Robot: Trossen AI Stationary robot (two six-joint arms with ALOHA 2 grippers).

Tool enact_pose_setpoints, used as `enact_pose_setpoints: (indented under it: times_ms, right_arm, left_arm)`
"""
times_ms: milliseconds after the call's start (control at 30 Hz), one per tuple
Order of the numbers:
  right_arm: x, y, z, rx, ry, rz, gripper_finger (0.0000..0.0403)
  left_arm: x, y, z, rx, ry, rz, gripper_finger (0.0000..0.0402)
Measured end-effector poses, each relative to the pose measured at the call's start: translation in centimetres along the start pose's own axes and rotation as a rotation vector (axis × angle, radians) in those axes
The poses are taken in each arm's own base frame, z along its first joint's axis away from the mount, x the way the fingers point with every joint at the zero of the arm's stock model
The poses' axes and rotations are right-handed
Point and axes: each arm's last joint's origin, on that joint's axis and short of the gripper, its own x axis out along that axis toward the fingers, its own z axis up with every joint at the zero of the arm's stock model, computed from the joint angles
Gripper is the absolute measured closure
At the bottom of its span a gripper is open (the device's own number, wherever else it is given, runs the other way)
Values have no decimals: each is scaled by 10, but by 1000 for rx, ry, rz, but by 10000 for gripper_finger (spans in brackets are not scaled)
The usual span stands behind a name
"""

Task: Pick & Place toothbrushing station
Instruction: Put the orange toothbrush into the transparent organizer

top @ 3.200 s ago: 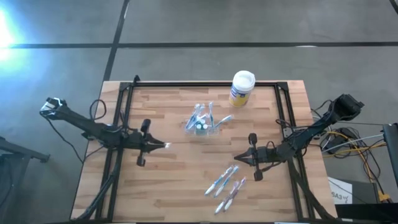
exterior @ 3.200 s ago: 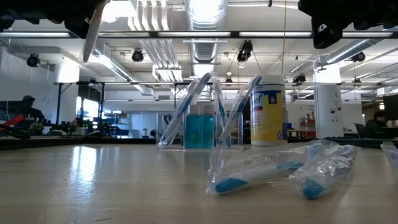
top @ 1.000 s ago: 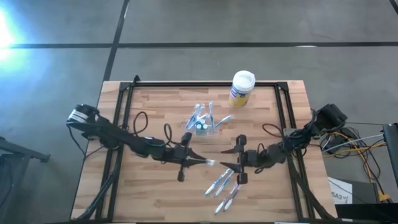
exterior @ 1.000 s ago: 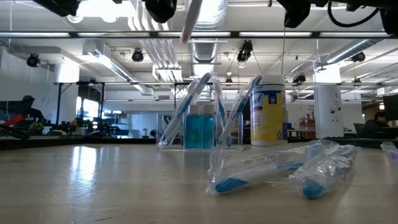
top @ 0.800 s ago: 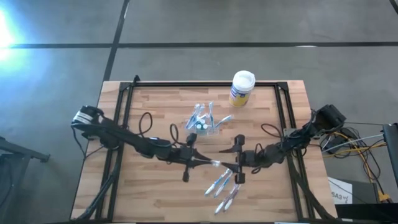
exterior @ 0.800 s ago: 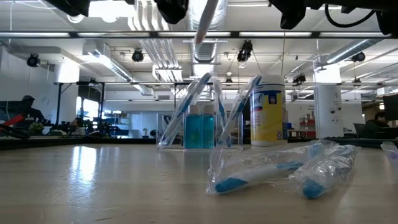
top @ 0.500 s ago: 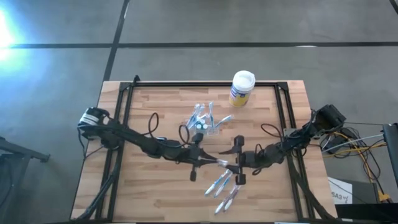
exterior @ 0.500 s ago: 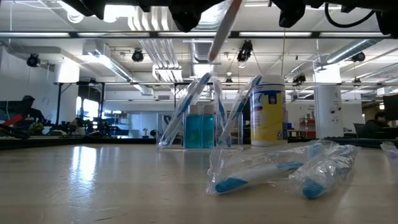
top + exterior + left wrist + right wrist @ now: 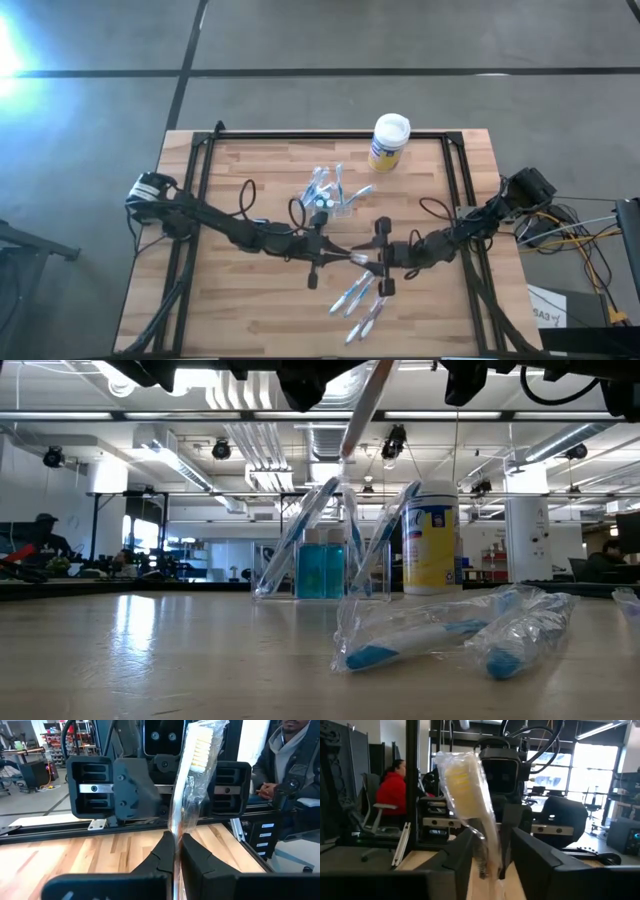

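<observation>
The toothbrushing station [image 9: 328,200], a clear holder with blue inside and brushes leaning in it, stands mid-table, also in the low view [image 9: 325,565]. A wrapped toothbrush [image 9: 356,260] hangs above the table between both arms. My left gripper [image 9: 338,258] is shut on it. My right gripper [image 9: 376,262] faces it, open, one finger on each side of the brush [image 9: 487,835] without plainly touching it. The bristle head [image 9: 462,780] reaches back between the right fingers. My left gripper pinches the wrapped toothbrush's handle [image 9: 175,827] between its two fingers [image 9: 162,852], through the clear wrapper. The fingers come level from the table's left. The brush runs on past the fingertips, its head [image 9: 200,745] toward the right gripper. It is tilted and clear of the table [image 9: 365,405].
A white-lidded yellow canister [image 9: 389,142] stands at the far edge, right of the holder. Several more wrapped toothbrushes [image 9: 362,300] lie on the wood near the front, below the grippers, also in the low view [image 9: 450,630]. People sit in the room behind.
My left gripper has carried the wrapped toothbrush toward the table's right, up to my right gripper, so the brush now sits between the right fingers. The brush has stayed in the air, tilted. My right arm has moved a little toward the table's left, and its gripper has opened.
</observation>
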Motion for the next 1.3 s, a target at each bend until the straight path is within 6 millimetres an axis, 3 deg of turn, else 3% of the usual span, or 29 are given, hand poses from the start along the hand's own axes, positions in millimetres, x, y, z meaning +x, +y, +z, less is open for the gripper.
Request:
enact_pose_setpoints:
  times_ms: [267, 467, 633, 867, 1000, 1133, 1300]
  right_arm:
    - [1, 0, 0, -5, 3, 5, 382]
    - [0, 1, 0, -8, 9, 8, 387]
    - [-5, 3, 5, -2, 3, 24, 388]
    - [-21, 8, 19, -17, 58, 24, 389]
    - [-40, 10, 29, -25, 80, -22, 389]
    - [-62, 8, 38, -6, 45, 21, 389]
    - [-82, -11, 52, 77, 1, 9, 389]
  left_arm:
    - [0, 0, -1, -8, 3, 0, 390]
    - [-1, 0, -1, -27, 12, -1, 355]
    - [-15, 2, 8, -11, 115, -8, 306]
    - [-60, 8, 36, 11, 304, -5, 280]
    - [-92, 10, 38, -6, 341, -4, 287]
    - [-125, 13, 35, -53, 265, 24, 320]
    - [-158, 20, 21, -114, 217, 36, 392]
